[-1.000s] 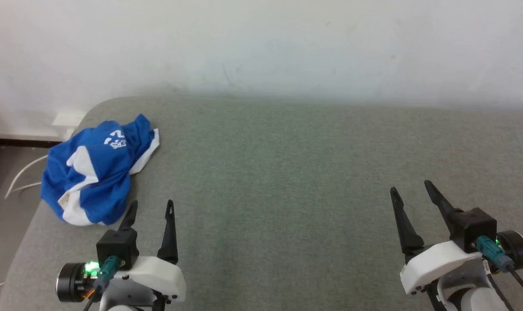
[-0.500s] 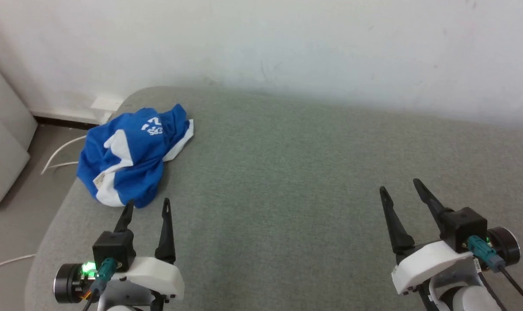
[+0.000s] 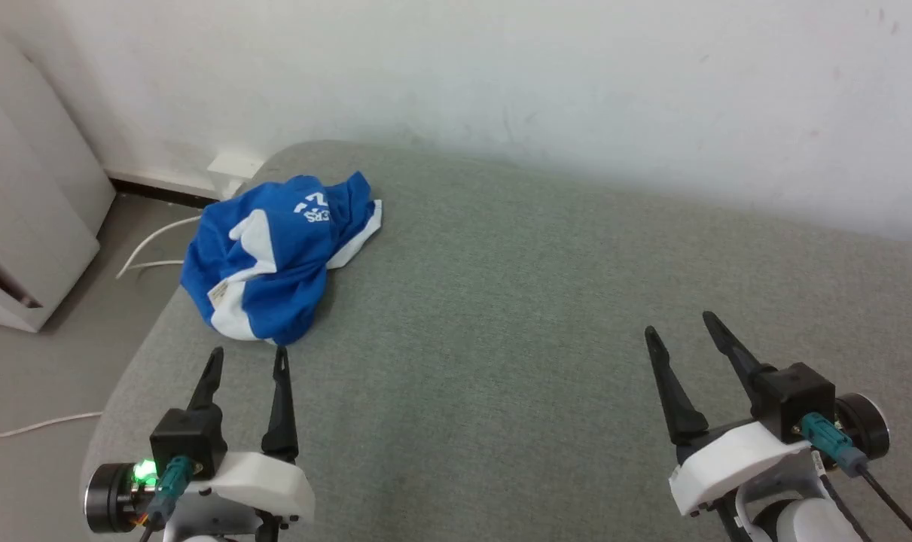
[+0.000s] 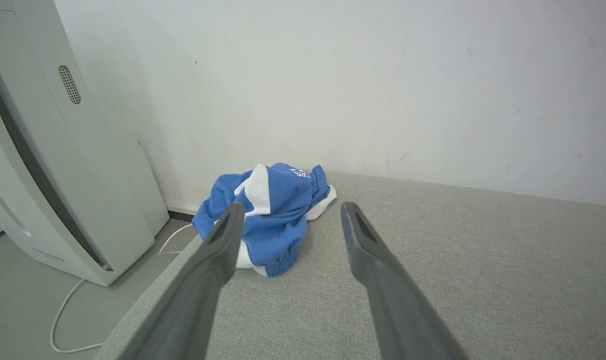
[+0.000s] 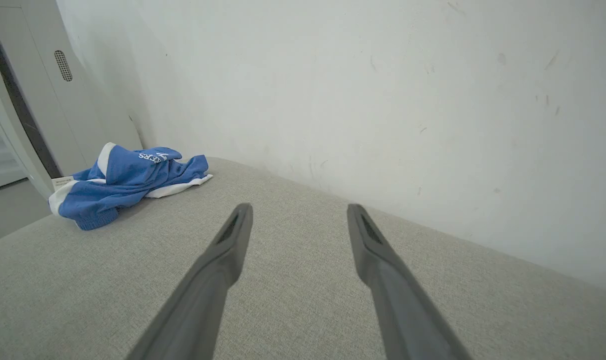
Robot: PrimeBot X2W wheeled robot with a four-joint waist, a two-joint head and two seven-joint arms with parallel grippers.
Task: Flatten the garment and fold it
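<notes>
Shorts [image 3: 275,263] are bunched in a heap at the upper left of the head view, on the rounded corner of the bench [image 3: 516,324] and close to its edge, with the white stripe and a bit of print on top and the small label [image 3: 216,292] facing you. Your left tool [image 3: 248,350] sits lower left, fingers spread and empty, tips just short of the heap and not touching it. Right tool [image 3: 678,324] is lower right, also parted and holding nothing, well apart from the shorts with bare bench between. So you're at the very start, I'd say: this is the approach, with nothing flattened or folded. Next move looks like a reach with the left. The left wrist view has the ribbed waistband [image 4: 282,262] almost dead ahead between the fingers, so pinch that and draw the heap toward the middle, away from the drop to the floor [image 3: 41,376]. The right has a long way across before it can take a second corner. The fabric looks slippery, so grab a hem, not a loose fold.
</notes>
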